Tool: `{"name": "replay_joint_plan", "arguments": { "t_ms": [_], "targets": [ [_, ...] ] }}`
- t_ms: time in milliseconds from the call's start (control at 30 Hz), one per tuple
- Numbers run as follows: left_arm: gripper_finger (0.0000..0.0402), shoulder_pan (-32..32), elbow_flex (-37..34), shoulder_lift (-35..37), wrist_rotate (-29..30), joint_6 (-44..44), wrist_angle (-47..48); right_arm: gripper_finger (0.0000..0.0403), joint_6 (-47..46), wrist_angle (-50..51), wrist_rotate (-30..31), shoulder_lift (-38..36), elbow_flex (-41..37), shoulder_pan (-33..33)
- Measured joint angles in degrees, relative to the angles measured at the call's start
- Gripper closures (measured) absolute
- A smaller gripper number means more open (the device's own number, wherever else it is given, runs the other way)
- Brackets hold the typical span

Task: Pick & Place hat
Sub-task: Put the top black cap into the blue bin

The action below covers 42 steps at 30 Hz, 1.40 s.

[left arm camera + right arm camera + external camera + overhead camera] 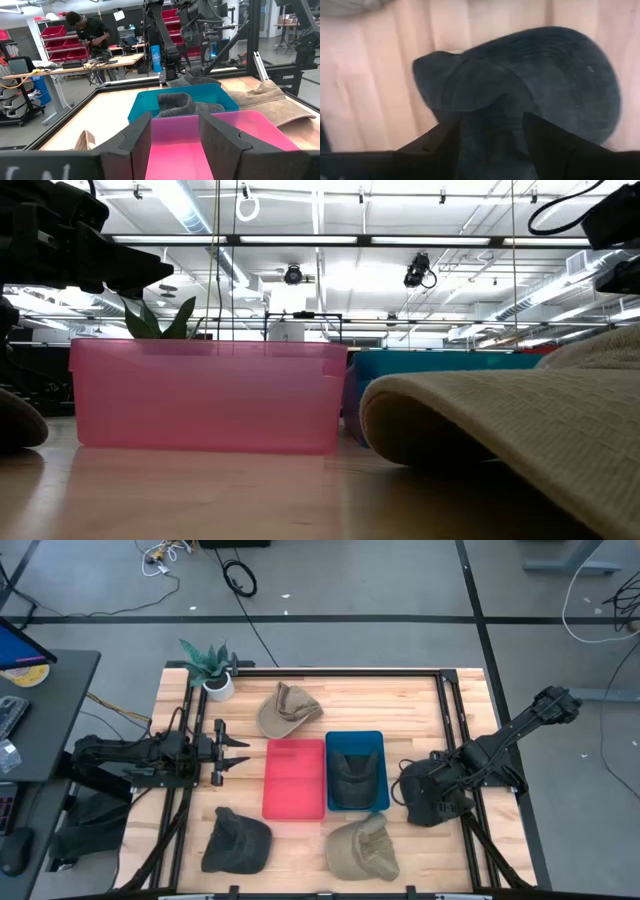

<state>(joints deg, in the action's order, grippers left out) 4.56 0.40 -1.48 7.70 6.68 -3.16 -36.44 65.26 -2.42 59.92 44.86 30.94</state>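
no readable text, no labels, no numbers, no signs

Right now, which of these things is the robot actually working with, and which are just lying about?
Job: pink bin, blue bin holding a dark hat, tan hat by the plant, front tan hat, front dark hat, another dark hat under the open right gripper, open left gripper.
Lying about: potted plant, floor cables.

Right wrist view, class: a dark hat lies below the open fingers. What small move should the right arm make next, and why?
Probably lower the right gripper straight down onto the dark hat. Its fingers stand open right over the hat, which lies loose on the wooden table, not yet gripped. The teal bin sits close beside it.
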Motion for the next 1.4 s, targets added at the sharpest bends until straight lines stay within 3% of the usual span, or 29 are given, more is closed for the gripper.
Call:
{"name": "replay_joint_plan", "arguments": {
  "t_ms": [633,767,967,1200,1400],
  "targets": [
    [0.0236,0.0,0.0,0.0,0.0,0.0,0.0,0.0197,-8.8,-14.9,0.0,0.0,-17.9,0.0],
    [0.0236,0.0,0.0,0.0,0.0,0.0,0.0,0.0242,-8.3,-14.5,0.3,0.0,-17.9,0.0],
    [0.0236,0.0,0.0,0.0,0.0,0.0,0.0,0.0387,-7.9,-14.0,0.4,0.0,-17.9,0.0],
    [0.0236,0.0,0.0,0.0,0.0,0.0,0.0,0.0397,-8.8,-8.7,1.6,0.0,-12.1,0.0],
    [0.0236,0.0,0.0,0.0,0.0,0.0,0.0,0.04,-11.4,-1.4,7.1,0.0,-2.8,0.0]
  ]
}}
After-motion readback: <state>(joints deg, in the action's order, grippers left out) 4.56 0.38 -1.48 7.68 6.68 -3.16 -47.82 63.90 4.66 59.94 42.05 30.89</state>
